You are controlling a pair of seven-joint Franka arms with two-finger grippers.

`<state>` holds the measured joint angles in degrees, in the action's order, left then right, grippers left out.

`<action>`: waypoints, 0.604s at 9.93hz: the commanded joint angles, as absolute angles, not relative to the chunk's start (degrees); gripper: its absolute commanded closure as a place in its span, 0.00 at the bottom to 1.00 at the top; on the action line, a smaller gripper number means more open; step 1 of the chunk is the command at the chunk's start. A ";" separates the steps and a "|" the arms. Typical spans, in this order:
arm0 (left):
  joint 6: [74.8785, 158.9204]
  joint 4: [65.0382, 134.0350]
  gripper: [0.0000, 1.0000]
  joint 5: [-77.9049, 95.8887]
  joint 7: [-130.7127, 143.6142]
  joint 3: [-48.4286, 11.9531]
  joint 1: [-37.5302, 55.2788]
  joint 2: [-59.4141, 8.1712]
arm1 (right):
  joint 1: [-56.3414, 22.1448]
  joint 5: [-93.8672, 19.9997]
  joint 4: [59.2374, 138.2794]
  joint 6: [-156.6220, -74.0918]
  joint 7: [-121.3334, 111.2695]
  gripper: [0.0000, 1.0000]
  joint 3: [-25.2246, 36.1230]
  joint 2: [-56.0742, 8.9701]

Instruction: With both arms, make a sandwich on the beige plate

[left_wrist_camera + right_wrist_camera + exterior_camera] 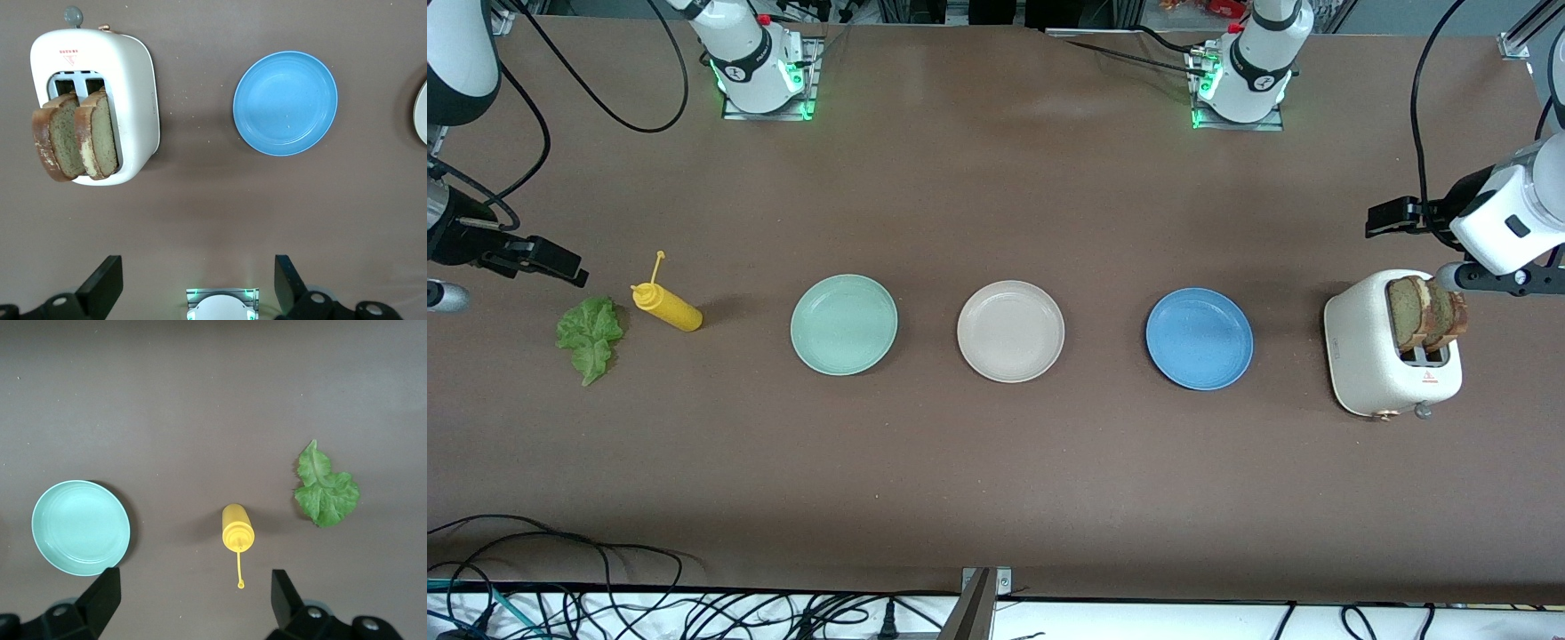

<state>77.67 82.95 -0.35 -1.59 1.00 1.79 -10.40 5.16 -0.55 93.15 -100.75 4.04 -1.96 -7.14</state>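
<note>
2 bread slices [1427,313] stand upright in the toaster [1383,356]; left gripper [199,283] and right gripper [190,600] hover, fingers apart

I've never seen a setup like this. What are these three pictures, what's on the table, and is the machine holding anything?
These are two robot arms bolted along one edge of a brown table. The wide picture comes from a high camera facing them; the other two come from cameras on each arm's wrist, looking down past its end effector.

The left end effector hangs open above the white toaster, which has two bread slices sticking up out of its slots. The right end effector hangs open at the other end of the table, above the yellow squeeze bottle and the lettuce leaf.

Between those ends lie three empty plates in a row: mint-green plate, beige plate, blue plate.

Neither arm holds anything, and no sandwich is started yet.
</note>
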 commanded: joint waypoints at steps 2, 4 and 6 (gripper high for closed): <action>77.26 81.65 0.00 -1.67 -2.90 0.70 1.85 -10.99 | 5.45 -0.27 91.76 -100.02 2.12 0.00 -2.37 -7.82; 77.26 81.65 0.00 -1.58 -2.90 0.79 1.85 -10.99 | 5.80 -0.97 91.76 -100.11 2.28 0.00 -2.46 -8.61; 77.26 81.65 0.00 -1.67 -2.99 0.70 1.85 -10.99 | 5.80 -1.14 91.76 -100.11 2.46 0.00 -2.46 -8.61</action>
